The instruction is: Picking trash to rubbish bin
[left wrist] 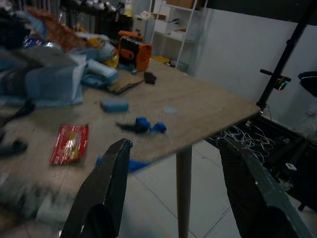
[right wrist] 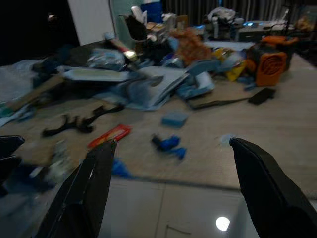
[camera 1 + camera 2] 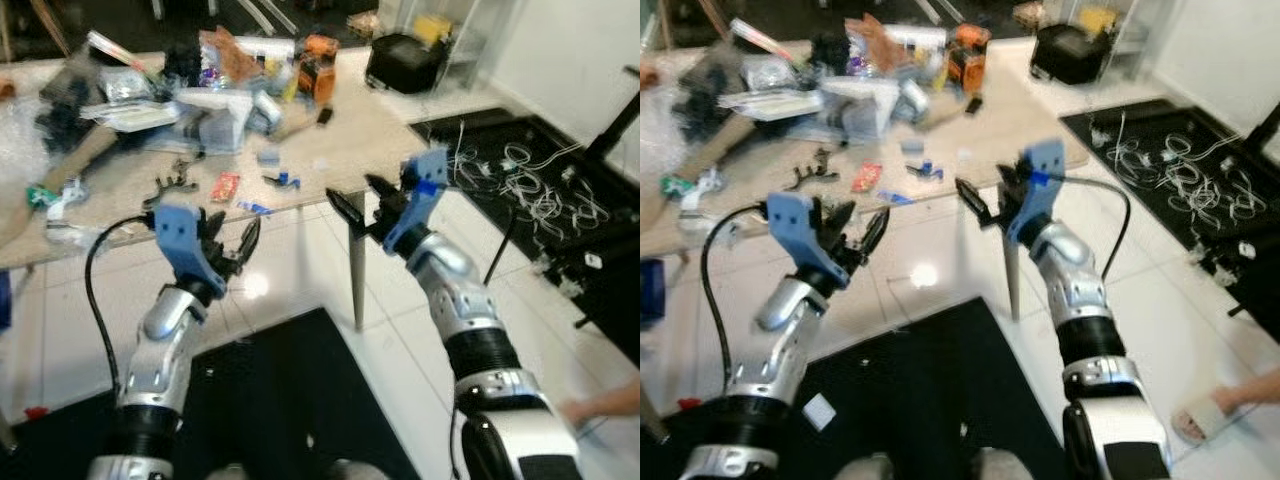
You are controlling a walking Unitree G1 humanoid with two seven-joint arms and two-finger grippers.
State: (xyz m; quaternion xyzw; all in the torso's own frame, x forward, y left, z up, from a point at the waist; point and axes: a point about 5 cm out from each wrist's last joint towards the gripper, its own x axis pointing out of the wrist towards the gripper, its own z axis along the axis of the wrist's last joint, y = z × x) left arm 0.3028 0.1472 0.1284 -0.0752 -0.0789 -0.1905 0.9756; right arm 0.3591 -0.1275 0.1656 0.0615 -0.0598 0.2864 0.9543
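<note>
Currently both arms are raised in front of a cluttered wooden table (image 3: 360, 140) that fills the upper left of the head view. Left end effector (image 3: 232, 247) sits lower left of centre, fingers spread apart, holding nothing, off the table's near edge. Right end effector (image 3: 362, 203) is right of centre, also spread wide and empty, just beside the table corner above its leg (image 3: 357, 275). Trash on the table: a red wrapper (image 3: 225, 186) near the front edge in the middle, a small blue clip-like piece (image 3: 284, 179) to its right, a pale blue block (image 3: 268, 156) behind that. An orange device (image 3: 317, 62) stands at the far edge, top centre. White cables (image 3: 530, 185) lie on a dark mat at right.
</note>
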